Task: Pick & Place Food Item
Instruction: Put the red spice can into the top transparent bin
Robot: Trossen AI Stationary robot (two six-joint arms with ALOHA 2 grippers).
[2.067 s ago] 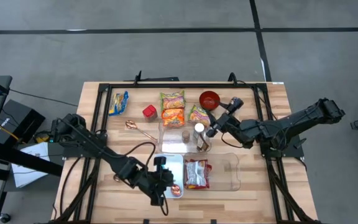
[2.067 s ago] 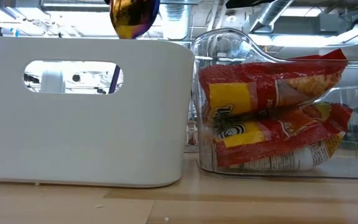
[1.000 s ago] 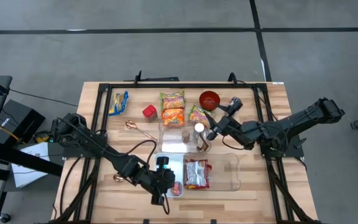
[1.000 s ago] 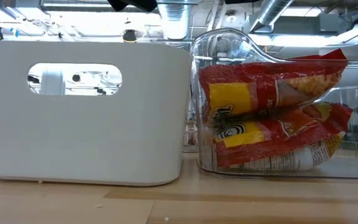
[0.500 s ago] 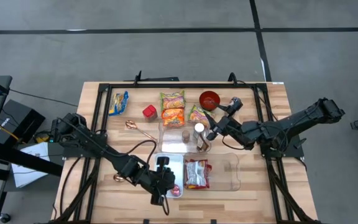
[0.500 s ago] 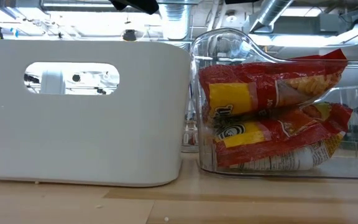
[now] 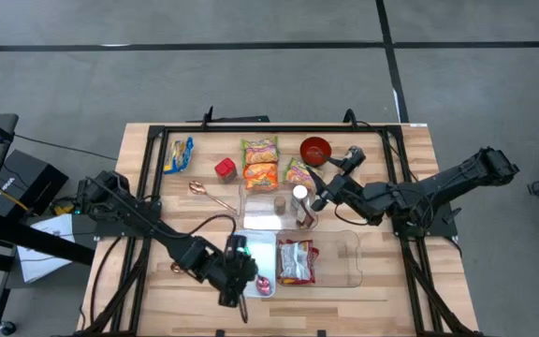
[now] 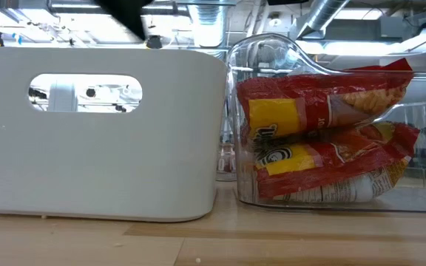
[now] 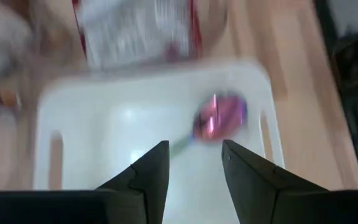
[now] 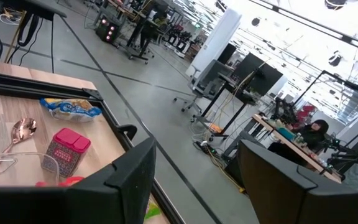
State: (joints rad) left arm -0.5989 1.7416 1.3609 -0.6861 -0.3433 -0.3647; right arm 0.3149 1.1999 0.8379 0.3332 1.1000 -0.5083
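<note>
A shiny pink spoon [image 9: 219,117] lies flat on the floor of the white bin [image 7: 251,245], toward its near right corner [image 7: 265,284]. My left gripper [image 9: 194,146] hangs open above the bin [image 7: 243,273], slanting down, with nothing between its fingers. A red snack bag [image 7: 296,260] lies in the clear bin [image 7: 344,257] beside the white one; the low view shows the bag [image 8: 324,125] through the clear wall. My right gripper [image 7: 314,197] waits open and level over the table's middle, next to a white-capped bottle [image 7: 299,194].
Along the far side lie a blue-yellow packet [image 7: 179,154], a red box [image 7: 225,168], three noodle packs [image 7: 260,161] and a red bowl [image 7: 315,148]. A rose-gold spoon [image 7: 204,192] lies at the left. A clear tray [image 7: 265,213] stands mid-table.
My left gripper has swung a little toward the table's left edge above the white bin and has tipped. The pink spoon has gone from my left gripper into the bin. My right arm has kept still.
</note>
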